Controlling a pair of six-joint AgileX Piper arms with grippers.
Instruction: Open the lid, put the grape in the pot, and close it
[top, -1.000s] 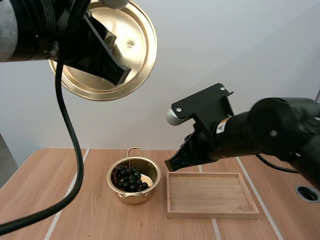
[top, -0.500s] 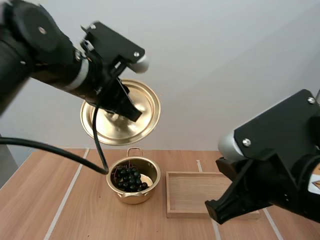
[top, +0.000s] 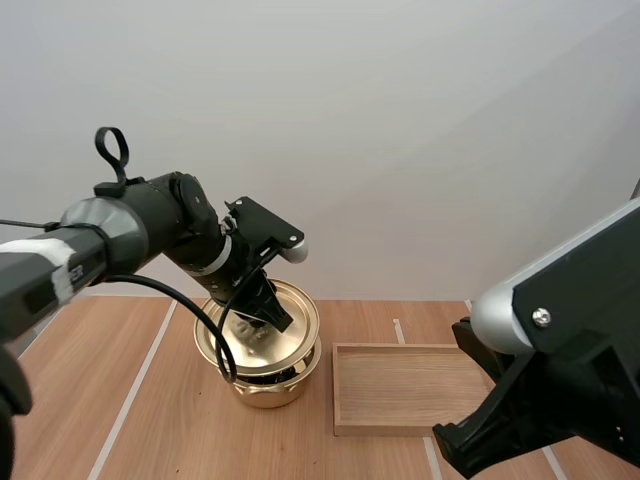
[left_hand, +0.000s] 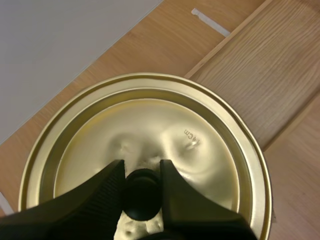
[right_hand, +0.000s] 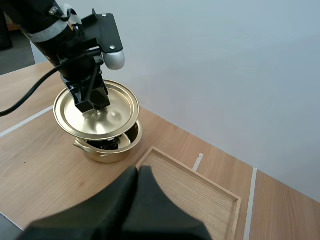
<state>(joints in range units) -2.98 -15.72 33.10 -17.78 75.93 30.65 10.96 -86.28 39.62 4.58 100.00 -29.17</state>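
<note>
1. My left hand (left_hand: 142, 176) is clenching the black knob (left_hand: 141, 195) of the golden lid (left_hand: 200, 150) — one finger pressing on each side of it.
2. I am holding the lid over the pot (top: 268, 388), tilted and not seated; the pot's rim is showing beneath the lid's edge.
3. The grapes (right_hand: 106, 144) are lying inside the pot — a dark patch is peeking out through the gap under the lid.
4. The pot is standing on the worktop (top: 150, 420), just beside the wooden tray (top: 420, 388).
5. My right hand (right_hand: 138, 172) is hanging above the tray's near side, well apart from the pot, its fingers pressed together on nothing.
</note>
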